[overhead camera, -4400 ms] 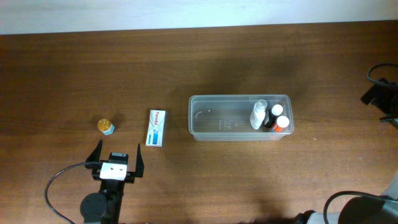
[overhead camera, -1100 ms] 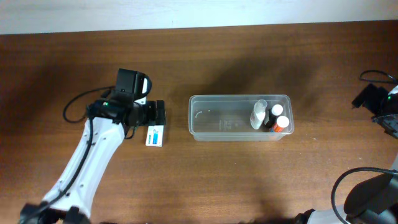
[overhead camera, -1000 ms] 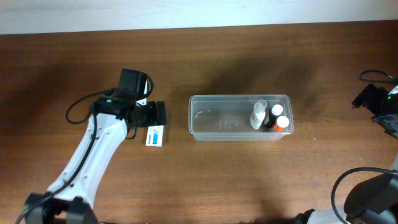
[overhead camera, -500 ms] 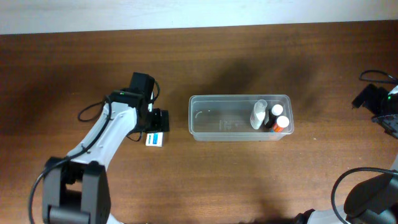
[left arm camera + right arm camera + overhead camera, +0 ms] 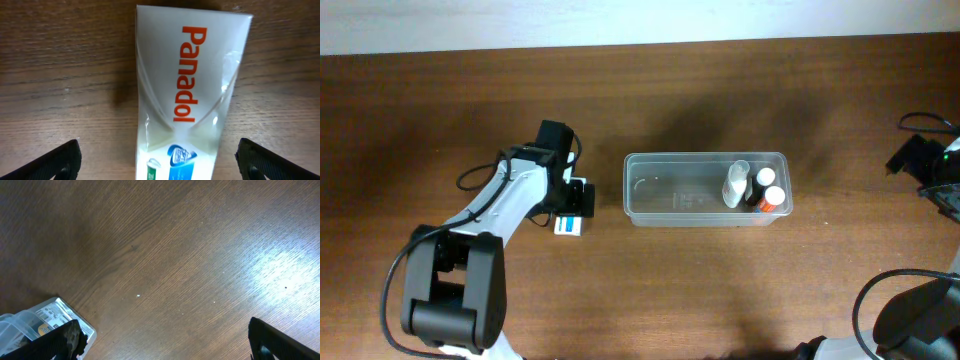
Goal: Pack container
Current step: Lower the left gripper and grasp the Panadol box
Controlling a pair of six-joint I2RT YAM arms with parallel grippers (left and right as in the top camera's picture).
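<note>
The white Panadol box (image 5: 570,226) lies flat on the table, left of the clear container (image 5: 660,190). My left gripper (image 5: 578,200) hangs right over the box and hides its far half. In the left wrist view the box (image 5: 192,85) fills the middle, and the left gripper (image 5: 160,157) is open with one finger on each side of the box, not touching it. The container holds a white bottle (image 5: 735,185), a black white-capped bottle (image 5: 764,178) and an orange white-capped bottle (image 5: 774,197) at its right end. My right gripper (image 5: 923,158) is open and empty at the far right.
The right wrist view shows bare wood under the right gripper (image 5: 165,342) and a corner of the container (image 5: 52,314) at the lower left. The left arm (image 5: 490,215) stretches from the table's front left to the box. A pale wall runs along the table's far edge.
The left arm swung from the table's front up to the box, then shifted right and down over it. The box and the container have not moved; the right arm came down a little.
</note>
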